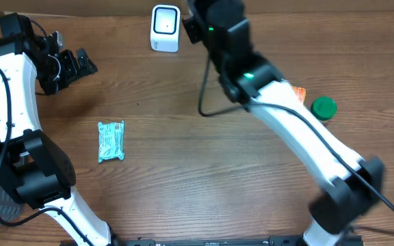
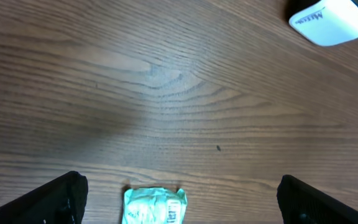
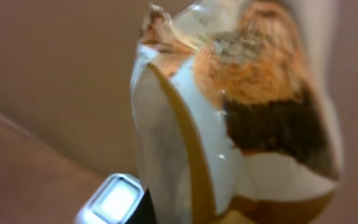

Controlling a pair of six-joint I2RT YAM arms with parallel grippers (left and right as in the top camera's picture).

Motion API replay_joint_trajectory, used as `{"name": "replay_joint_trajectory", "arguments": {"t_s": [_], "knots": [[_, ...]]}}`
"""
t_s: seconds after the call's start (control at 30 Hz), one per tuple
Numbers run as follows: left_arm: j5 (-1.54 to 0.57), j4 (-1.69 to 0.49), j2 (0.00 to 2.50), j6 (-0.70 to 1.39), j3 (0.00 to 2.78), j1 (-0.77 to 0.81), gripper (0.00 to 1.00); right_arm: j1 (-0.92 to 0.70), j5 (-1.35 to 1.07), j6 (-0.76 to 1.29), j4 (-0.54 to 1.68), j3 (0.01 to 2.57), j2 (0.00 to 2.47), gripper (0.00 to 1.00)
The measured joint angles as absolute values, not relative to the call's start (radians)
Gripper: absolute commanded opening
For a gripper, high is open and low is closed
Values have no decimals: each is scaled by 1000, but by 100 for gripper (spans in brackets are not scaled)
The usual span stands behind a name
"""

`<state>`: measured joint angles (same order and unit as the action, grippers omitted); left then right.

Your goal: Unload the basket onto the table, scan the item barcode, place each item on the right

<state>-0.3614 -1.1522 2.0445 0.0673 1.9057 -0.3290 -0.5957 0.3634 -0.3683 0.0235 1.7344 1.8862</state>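
My right tool [image 1: 193,24] pinches the crinkly white-and-orange plastic packet [image 3: 229,118]; I'd turn its barcode squarely toward the white box scanner [image 1: 165,27], holding steady. Meanwhile my left tool [image 1: 72,65] hangs spread.

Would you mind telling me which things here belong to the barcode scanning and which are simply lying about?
In the job:
- white scanner, standing at the table's far edge
- glossy orange-and-white packet, held up close to the scanner

Lying about:
- teal packet, flat on the table, untouched
- green round object
- orange item beside it, mostly hidden
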Motion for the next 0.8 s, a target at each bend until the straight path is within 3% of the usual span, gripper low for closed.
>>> {"name": "replay_joint_trajectory", "arguments": {"t_s": [0.33,0.43,0.8], "knots": [[-361,-1153,2045,67,1906,-329,100,-595,462,-1048,-562,1729,2313,4],[-359,-1152,2045,67,1906,-329,100,-595,465,-1163,-610,1729,2413,4],[-358,-1153,2045,67,1906,-329,100,-596,474,-1228,-627,1729,2463,4]]}}
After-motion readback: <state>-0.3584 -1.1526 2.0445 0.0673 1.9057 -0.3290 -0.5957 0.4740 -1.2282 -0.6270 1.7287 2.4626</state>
